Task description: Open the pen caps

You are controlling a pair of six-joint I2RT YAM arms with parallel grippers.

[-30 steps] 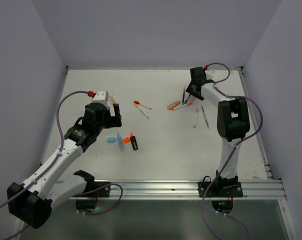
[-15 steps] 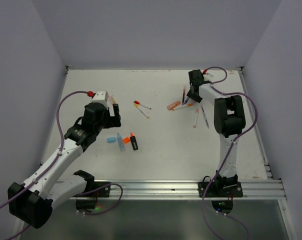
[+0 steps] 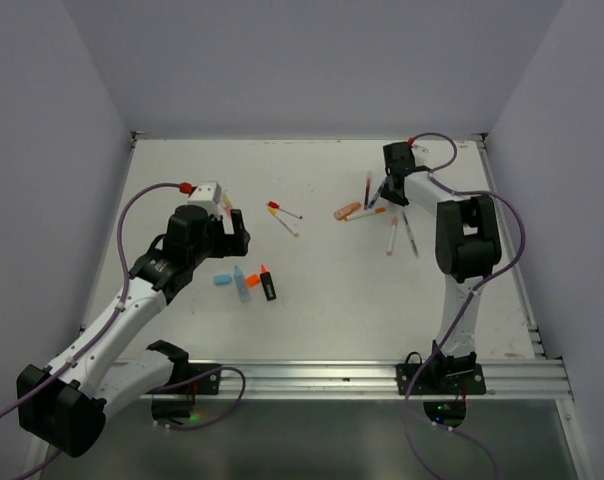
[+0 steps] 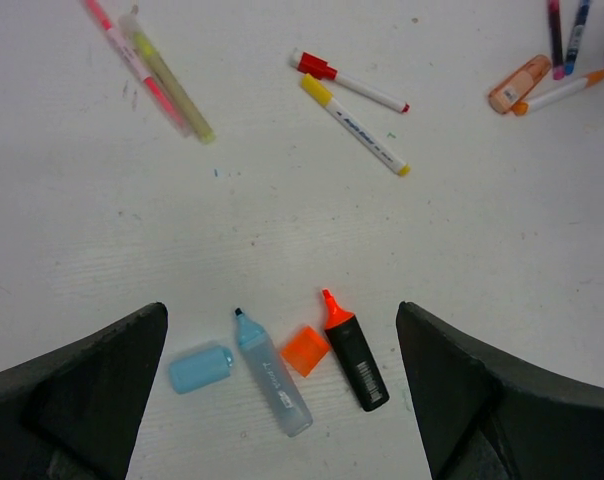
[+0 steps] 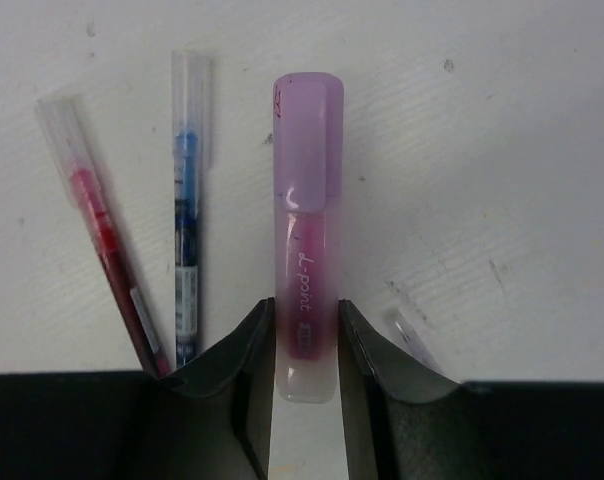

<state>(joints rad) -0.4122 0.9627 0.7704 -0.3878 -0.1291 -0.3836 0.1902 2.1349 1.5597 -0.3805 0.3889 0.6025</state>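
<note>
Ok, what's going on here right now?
The right gripper grips a purple pen by the barrel, and its purple cap is on. The left gripper hangs wide open above a blue highlighter and an orange highlighter. Both are uncapped, with the blue cap and the orange cap lying beside them.

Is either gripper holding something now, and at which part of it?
The right gripper clamps the purple pen by its barrel, near the end away from the cap. The left gripper is open and holds nothing.
</note>
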